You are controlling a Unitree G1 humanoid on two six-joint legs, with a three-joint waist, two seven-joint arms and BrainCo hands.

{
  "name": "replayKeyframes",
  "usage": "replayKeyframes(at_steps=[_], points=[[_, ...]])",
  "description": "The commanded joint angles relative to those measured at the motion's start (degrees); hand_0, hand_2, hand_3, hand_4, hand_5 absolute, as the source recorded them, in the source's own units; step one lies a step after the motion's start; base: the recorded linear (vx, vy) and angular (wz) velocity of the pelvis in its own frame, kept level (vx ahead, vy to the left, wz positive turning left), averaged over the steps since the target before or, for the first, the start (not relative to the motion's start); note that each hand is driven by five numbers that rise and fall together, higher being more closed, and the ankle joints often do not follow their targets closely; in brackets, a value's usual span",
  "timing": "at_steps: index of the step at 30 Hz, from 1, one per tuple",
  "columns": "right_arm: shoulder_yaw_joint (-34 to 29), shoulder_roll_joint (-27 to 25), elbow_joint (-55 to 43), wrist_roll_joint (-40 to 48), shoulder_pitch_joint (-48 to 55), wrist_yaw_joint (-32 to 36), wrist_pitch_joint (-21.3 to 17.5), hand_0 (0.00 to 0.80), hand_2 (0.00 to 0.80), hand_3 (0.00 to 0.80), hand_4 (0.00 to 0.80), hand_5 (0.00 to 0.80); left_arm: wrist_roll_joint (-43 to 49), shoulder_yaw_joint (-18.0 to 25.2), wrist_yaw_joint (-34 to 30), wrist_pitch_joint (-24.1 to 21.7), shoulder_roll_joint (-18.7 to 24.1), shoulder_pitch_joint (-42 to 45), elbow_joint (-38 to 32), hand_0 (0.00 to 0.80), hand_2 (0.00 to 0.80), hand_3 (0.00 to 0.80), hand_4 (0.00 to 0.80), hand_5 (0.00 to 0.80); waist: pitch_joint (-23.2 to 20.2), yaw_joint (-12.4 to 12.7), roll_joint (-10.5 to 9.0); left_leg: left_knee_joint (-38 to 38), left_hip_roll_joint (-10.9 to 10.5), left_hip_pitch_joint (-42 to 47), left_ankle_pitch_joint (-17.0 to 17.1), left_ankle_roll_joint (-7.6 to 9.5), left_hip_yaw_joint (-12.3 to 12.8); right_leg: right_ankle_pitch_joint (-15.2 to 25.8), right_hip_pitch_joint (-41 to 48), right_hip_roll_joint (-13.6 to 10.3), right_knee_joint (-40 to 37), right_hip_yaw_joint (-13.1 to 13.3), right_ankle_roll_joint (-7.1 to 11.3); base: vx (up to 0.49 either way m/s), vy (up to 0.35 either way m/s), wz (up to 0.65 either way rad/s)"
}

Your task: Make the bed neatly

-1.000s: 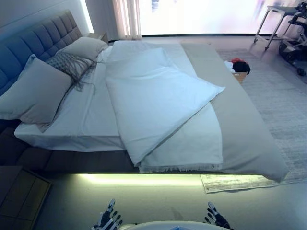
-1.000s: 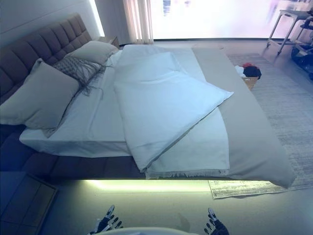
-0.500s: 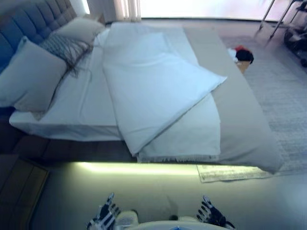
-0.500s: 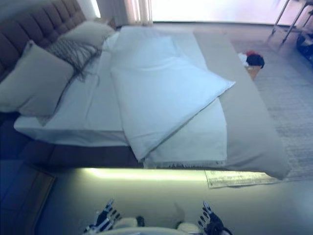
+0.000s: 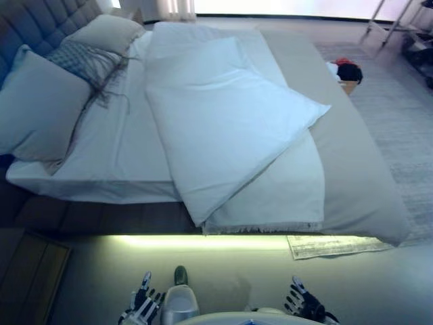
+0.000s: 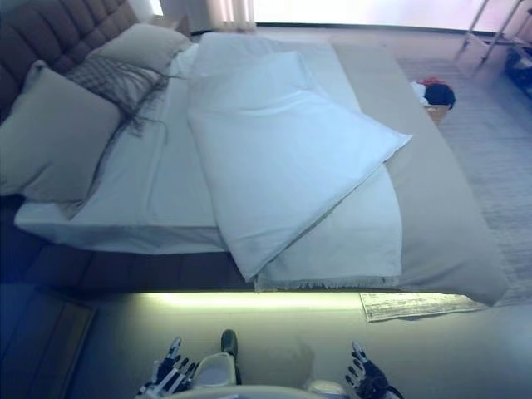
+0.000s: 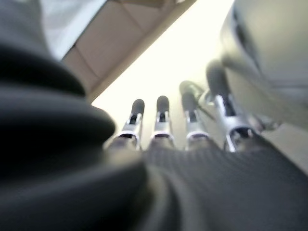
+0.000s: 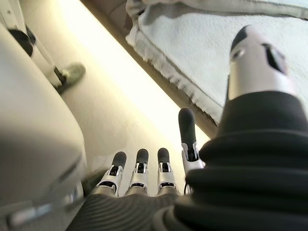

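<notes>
A bed (image 5: 95, 183) with a grey padded headboard (image 5: 40, 27) lies before me. A white duvet (image 5: 223, 128) lies folded askew across its middle, one corner pointing right. A beige blanket (image 5: 352, 169) covers the foot end and hangs over the near edge. Two grey pillows (image 5: 37, 108) and a fringed cushion (image 5: 84, 61) lie by the headboard. My left hand (image 5: 141, 308) and right hand (image 5: 304, 306) hang low over the floor, well short of the bed, both open and empty. The right wrist view shows the white bedding's fringed edge (image 8: 192, 53).
A wooden bedside stand (image 5: 27, 271) stands at the lower left. A grey rug (image 5: 399, 122) lies right of the bed, with a small box of clothes (image 5: 346, 73) on it. The rug's edge shows on the floor under the blanket's corner.
The camera has tilted down and come closer to the bed, so the bed fills more of the view. The bedding has not moved. Both hands stay low and open.
</notes>
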Motion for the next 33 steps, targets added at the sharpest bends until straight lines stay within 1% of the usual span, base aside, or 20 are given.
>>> replayKeyframes(at_steps=[1,2,3,5,6,7,8,9,10,12,13,14,16,18,19,20,21,25,30,33], points=[[-2.31,-2.16,-1.03,1.79,-1.57,-0.27,-1.69,0.0,0.0,0.0,0.0,0.0,4.74,-1.37,-0.93,1.34,-1.61,-0.59,0.62,0.0,0.0,0.0,0.0,0.0,-2.9,0.51,2.56,2.81,1.33,-7.66,0.68,-0.13,-2.16,2.52,3.35,-0.77,10.27,0.14,4.67,0.364,0.347,0.15],[-2.27,-2.24,-1.23,1.91,-1.47,-1.0,-1.52,0.0,0.0,0.0,0.0,0.0,4.79,-1.96,-0.93,1.32,-1.29,-1.05,0.49,0.0,0.0,0.0,0.0,0.0,-3.28,0.31,2.49,3.32,0.31,-8.05,-0.15,0.88,-2.18,4.49,2.14,-1.65,13.45,0.65,4.75,0.37,0.357,0.24],[-2.48,-2.43,-0.88,1.43,-1.44,-1.95,-1.49,0.0,0.0,0.0,0.0,0.0,5.39,-2.99,-1.2,1.0,-0.93,-1.76,0.21,0.0,0.0,0.0,0.0,0.0,-3.41,-0.34,2.83,3.53,-0.76,-7.89,-1.12,2.05,-2.02,7.25,-1.14,-2.01,19.72,1.72,4.63,0.388,0.342,0.27],[-3.24,-2.93,0.05,0.99,-1.1,-2.43,-1.62,0.0,0.0,0.0,0.0,0.0,5.91,-4.38,-1.07,1.0,0.01,-3.14,-0.35,0.0,0.0,0.0,0.0,0.0,-3.19,-1.61,3.34,3.13,-2.13,-6.82,-1.84,3.13,-2.47,7.76,-6.49,0.21,24.15,3.12,3.78,0.383,0.239,0.33],[-3.33,-3.14,0.41,1.58,-1.06,-2.54,-1.82,0.0,0.0,0.0,0.0,0.0,5.38,-4.82,-0.99,1.15,0.48,-3.79,-0.69,0.0,0.0,0.0,0.0,0.0,-2.95,-2.2,3.42,2.91,-2.57,-6.3,-2.08,3.26,-2.75,7.4,-8.95,1.51,23.61,3.28,3.34,0.329,0.087,0.44],[-3.22,-3.42,0.75,1.81,-1.17,-1.59,-2.09,0.0,0.0,0.0,0.0,0.0,4.52,-5.32,-1.0,1.2,0.86,-4.42,-1.0,0.0,0.0,0.0,0.0,0.0,-2.46,-2.98,3.79,2.24,-2.74,-5.32,-2.0,3.07,-2.9,5.7,-12.06,3.88,20.75,2.64,2.58,0.296,0.013,0.39],[-2.96,-3.68,0.81,1.95,-1.42,-0.81,-2.28,0.0,0.0,0.0,0.0,0.0,4.07,-5.64,-1.27,1.23,1.12,-4.93,-1.26,0.0,0.0,0.0,0.0,0.0,-1.9,-3.6,4.18,1.71,-2.8,-4.23,-2.03,2.64,-3.0,4.28,-15.07,5.42,17.23,1.29,1.73,0.233,-0.055,0.24],[-2.69,-3.82,0.53,2.39,-1.98,-0.38,-2.41,0.0,0.0,0.0,0.0,0.0,3.93,-5.71,-1.4,1.19,1.22,-5.46,-1.51,0.0,0.0,0.0,0.0,0.0,-1.18,-4.0,4.47,1.47,-2.92,-3.16,-2.51,2.21,-3.07,4.69,-18.55,5.96,13.27,-0.28,1.32,0.156,-0.118,0.08],[-2.45,-3.98,0.07,2.85,-2.86,-0.14,-2.38,0.0,0.0,0.0,0.0,0.0,4.15,-5.72,-1.53,1.08,1.24,-5.86,-1.76,0.0,0.0,0.0,0.0,0.0,-0.31,-4.35,4.39,1.31,-3.45,-2.31,-3.58,1.98,-3.34,7.44,-22.22,5.55,9.66,-0.95,1.55,0.091,-0.147,0.0],[-2.11,-4.35,-0.84,3.59,-5.48,-0.25,-2.45,0.0,0.0,0.0,0.0,0.0,4.82,-5.7,-2.23,0.47,1.58,-6.8,-2.02,0.0,0.0,0.0,0.0,0.0,1.6,-5.17,4.1,1.93,-4.43,-1.74,-6.82,2.26,-4.35,12.89,-28.29,4.68,5.36,0.16,2.53,0.044,-0.156,0.02],[-1.9,-4.48,-1.41,3.92,-6.98,-0.81,-2.25,0.0,0.0,0.0,0.0,0.0,4.58,-5.45,-2.5,0.51,1.61,-7.19,-2.44,0.0,0.0,0.0,0.0,0.0,2.36,-5.43,4.05,3.14,-4.47,-1.98,-8.26,2.48,-4.19,13.18,-29.93,4.8,5.57,0.38,2.42,0.099,-0.139,0.2],[-1.38,-4.28,-1.81,3.4,-7.6,-1.95,-2.17,0.0,0.0,0.0,0.0,0.0,4.11,-5.4,-2.42,0.5,1.3,-7.0,-2.37,0.0,0.0,0.0,0.0,0.0,2.21,-5.45,3.92,5.17,-4.3,-2.61,-9.07,2.73,-3.56,11.88,-29.01,4.65,5.59,0.53,2.31,0.211,-0.117,0.33],[-0.94,-4.09,-2.24,1.53,-7.52,-3.38,-1.53,0.0,0.0,0.0,0.0,0.0,3.67,-4.6,-1.36,0.05,-0.18,-5.31,-2.15,0.0,0.0,0.0,0.0,0.0,1.14,-5.35,2.61,10.95,-5.66,-2.58,-11.87,2.68,-4.63,11.8,-25.9,5.13,4.52,1.05,1.72,0.36,-0.103,0.48],[-1.0,-4.26,-2.22,0.13,-7.09,-3.39,-2.33,0.0,0.0,0.0,0.0,0.0,4.27,-3.33,-1.68,0.0,-1.23,-3.77,-1.69,0.0,0.0,0.0,0.0,0.0,0.79,-4.93,2.46,15.19,-5.11,-2.95,-11.23,1.67,-5.35,11.19,-23.3,5.55,3.48,0.17,0.88,0.34,-0.05,0.46],[-0.79,-4.29,-2.54,0.52,-7.18,-3.79,-2.76,0.0,0.0,0.0,0.0,0.0,4.79,-3.24,-2.03,0.29,-1.75,-3.21,-1.61,0.0,0.0,0.0,0.0,0.0,0.79,-4.36,2.7,13.92,-4.58,-3.23,-10.21,1.2,-6.09,10.74,-21.66,6.1,2.88,-0.04,0.61,0.289,0.025,0.22],[-0.33,-4.42,-3.03,2.21,-7.71,-3.62,-3.49,0.0,0.0,0.0,0.0,0.0,5.29,-3.65,-2.15,0.54,-2.29,-2.92,-1.59,0.0,0.0,0.0,0.0,0.0,0.87,-3.6,3.18,9.16,-3.78,-3.4,-8.42,0.9,-6.83,10.41,-20.14,6.77,1.91,-0.08,0.64,0.238,0.065,0.23],[-0.24,-4.77,-3.49,3.64,-8.49,-3.4,-4.15,0.0,0.0,0.0,0.0,0.0,5.51,-4.34,-2.16,0.75,-2.54,-3.0,-1.57,0.0,0.0,0.0,0.0,0.0,1.3,-3.29,3.26,7.27,-3.28,-3.14,-7.15,0.48,-6.74,10.41,-19.25,6.7,1.05,-0.38,0.7,0.12,0.081,0.22],[-0.66,-5.42,-5.45,7.14,-11.87,-2.05,-5.29,0.0,0.0,0.0,0.0,0.0,6.28,-5.89,-1.58,0.93,-2.69,-4.79,-1.04,0.0,0.0,0.0,0.0,0.0,1.44,-2.77,3.75,3.66,-3.06,-1.82,-6.94,0.45,-6.6,10.25,-19.42,5.69,0.64,-2.68,1.06,0.041,0.096,-0.08],[-0.54,-5.31,-7.12,8.74,-12.71,-0.74,-7.44,0.0,0.0,0.0,0.0,0.0,7.42,-6.59,-1.83,2.0,-0.84,-4.5,-1.65,0.0,0.0,0.0,0.0,0.0,1.24,-2.55,4.39,3.83,-3.63,-0.93,-7.94,0.75,-6.55,9.61,-19.56,4.2,1.7,-3.37,1.73,0.092,0.047,0.09],[-0.16,-5.52,-7.8,8.8,-14.24,-1.52,-7.2,0.0,0.0,0.0,0.0,0.0,7.63,-7.6,-1.9,2.29,-0.32,-4.03,-2.14,0.0,0.0,0.0,0.0,0.0,1.74,-2.17,4.87,5.16,-3.83,-1.6,-8.45,0.82,-6.5,9.16,-19.65,3.43,2.56,-3.49,1.91,0.051,0.017,0.06]])
